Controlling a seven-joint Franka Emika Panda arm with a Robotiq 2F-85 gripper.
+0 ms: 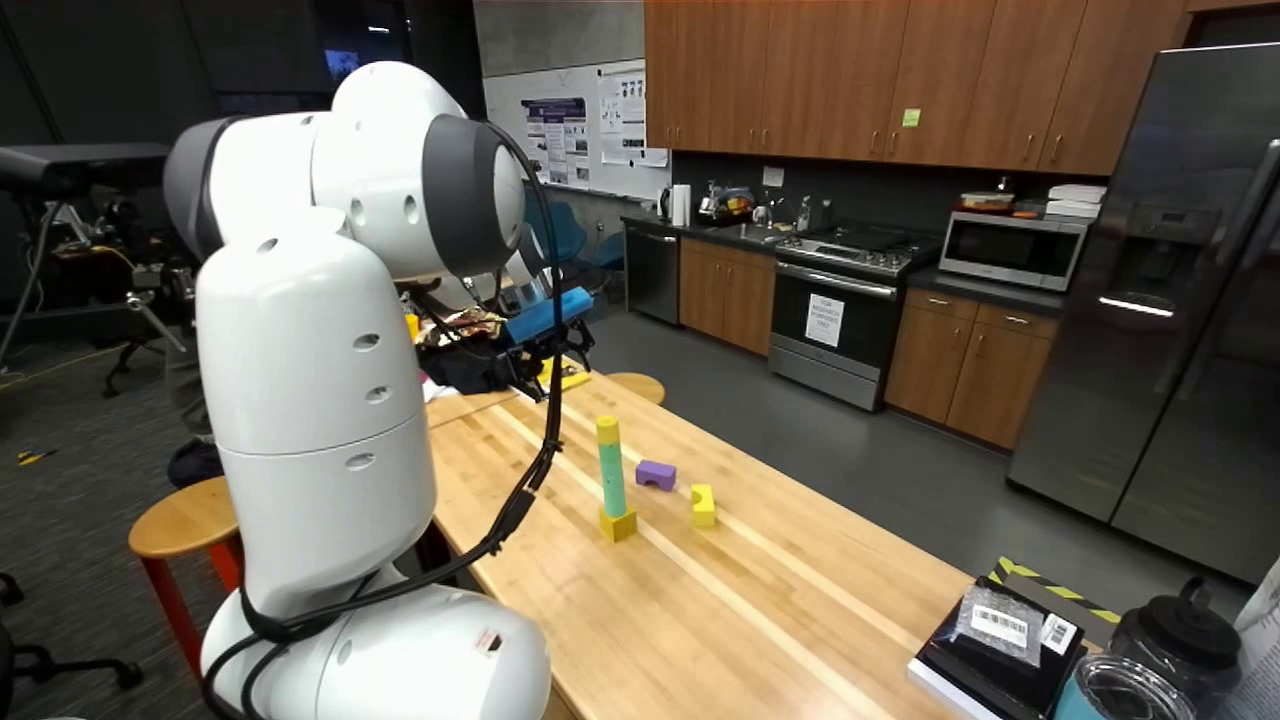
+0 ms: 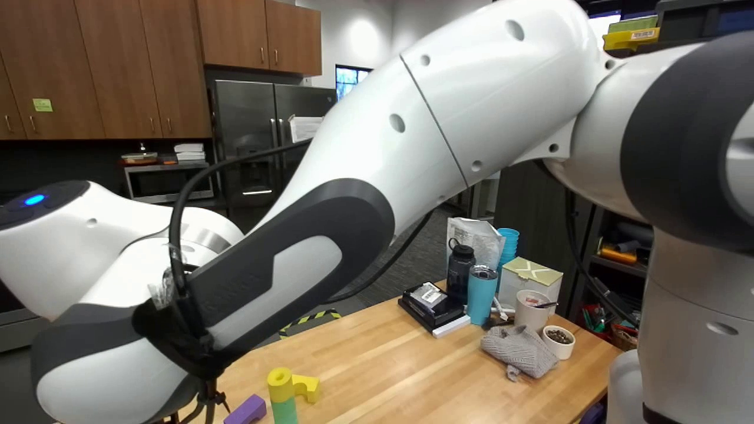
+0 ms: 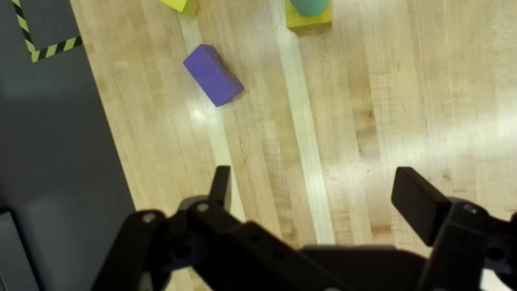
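My gripper [image 3: 313, 176] stands open above the wooden table, with only tabletop showing between its fingers. In an exterior view the gripper [image 1: 560, 372] hangs beyond the blocks, partly behind a cable. Nearest to it lies a purple block [image 3: 213, 76] with a notch in its side. Beside that rises a small upright tower: a yellow cube [image 1: 618, 524], a green cylinder [image 1: 612, 480] on it, and a yellow cylinder [image 1: 607, 431] on top. A yellow arch block [image 1: 703, 507] lies close by. The wrist view cuts off the tower's upper part and most of the arch.
At the table's far end stand a black box [image 2: 433, 303], a dark bottle [image 2: 460, 274], a turquoise tumbler [image 2: 482, 294], a grey cloth [image 2: 519, 350] and a white bowl [image 2: 558, 347]. Yellow items and dark cloth [image 1: 465, 365] lie behind the gripper. A stool [image 1: 185, 515] stands beside the table.
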